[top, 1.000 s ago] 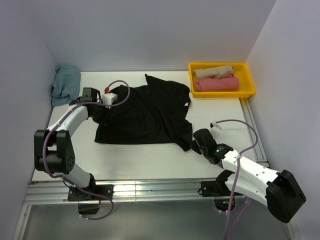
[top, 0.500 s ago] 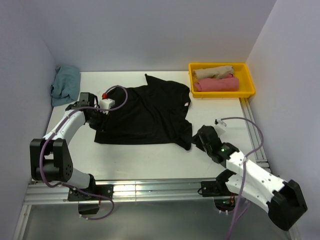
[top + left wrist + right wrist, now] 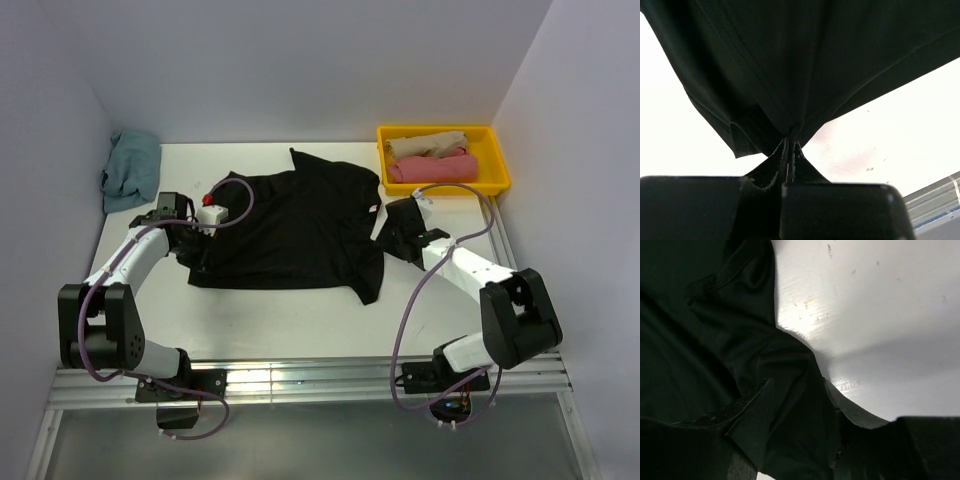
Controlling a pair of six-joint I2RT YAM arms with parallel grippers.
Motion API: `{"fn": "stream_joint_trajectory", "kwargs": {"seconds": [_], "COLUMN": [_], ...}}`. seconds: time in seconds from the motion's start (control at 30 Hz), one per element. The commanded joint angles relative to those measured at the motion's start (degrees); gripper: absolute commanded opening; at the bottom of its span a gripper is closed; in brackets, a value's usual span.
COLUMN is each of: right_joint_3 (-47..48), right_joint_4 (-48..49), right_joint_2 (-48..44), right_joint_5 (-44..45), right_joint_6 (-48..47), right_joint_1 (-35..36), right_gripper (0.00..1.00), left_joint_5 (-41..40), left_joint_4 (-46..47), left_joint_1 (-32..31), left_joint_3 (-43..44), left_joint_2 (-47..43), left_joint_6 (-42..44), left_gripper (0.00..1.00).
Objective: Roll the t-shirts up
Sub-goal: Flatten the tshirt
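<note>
Plainly, we see the black t-shirt [image 3: 290,225] lying spread and mostly flat on the white table [image 3: 300,310], about midway across it, with some creases and one corner trailing toward the near edge. A small white label [image 3: 373,209] shows at the shirt's right edge.

Our left gripper [image 3: 193,243] sits low at the shirt's left edge. From the left wrist camera its fingers [image 3: 771,162] are clenched tight together, pinching a peak of black cloth between their tips. The fabric fans up and away from that pinch, and a hem runs along the left side.

Our right gripper [image 3: 388,232] is at the shirt's right edge, just beside the white label. From the right wrist camera its fingers [image 3: 747,407] stand well apart and released. A loose fold of black cloth lies in the gap between them, and neither finger visibly presses on it. Bare table shows beyond the cloth on the right.

At the far right corner of the table sits a yellow tray [image 3: 497,160]. It holds a rolled beige t-shirt [image 3: 425,143] at the back and a rolled pink t-shirt [image 3: 435,168] in front, touching each other. A dusty-blue t-shirt [image 3: 132,168] lies crumpled in the far left corner against the wall, well apart from the black one.
</note>
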Motion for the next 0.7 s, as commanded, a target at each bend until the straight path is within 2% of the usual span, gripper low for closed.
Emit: {"fn": "stream_joint_trajectory", "kwargs": {"seconds": [0.0, 0.2, 0.37, 0.6, 0.67], "right_joint_3": [-0.63, 0.42, -0.02, -3.0, -5.37], "right_joint_4": [5.03, 5.48, 6.18, 4.25, 3.2], "right_joint_2": [0.84, 7.17, 9.29, 3.95, 1.31], "right_joint_5": [-7.58, -12.44, -12.88, -11.04, -9.99], "right_joint_6": [-3.96, -5.28, -5.28, -4.93, -4.32], "right_joint_1": [-3.41, -3.68, -3.59, -3.68, -3.85], "right_gripper": [0.49, 0.46, 0.45, 0.04, 0.02], "left_joint_5": [0.52, 0.7, 0.61, 0.61, 0.43], "left_joint_4": [-0.04, -0.04, -0.48, -0.83, -0.92], "left_joint_1": [0.48, 0.48, 0.57, 0.57, 0.57], "left_joint_3": [0.1, 0.45, 1.07, 1.42, 1.51], "left_joint_2": [-1.01, -0.39, -0.3, -0.48, -0.48], "left_joint_6": [1.02, 1.02, 1.11, 1.19, 1.19], "left_gripper": [0.0, 0.0, 0.0, 0.0, 0.0]}}
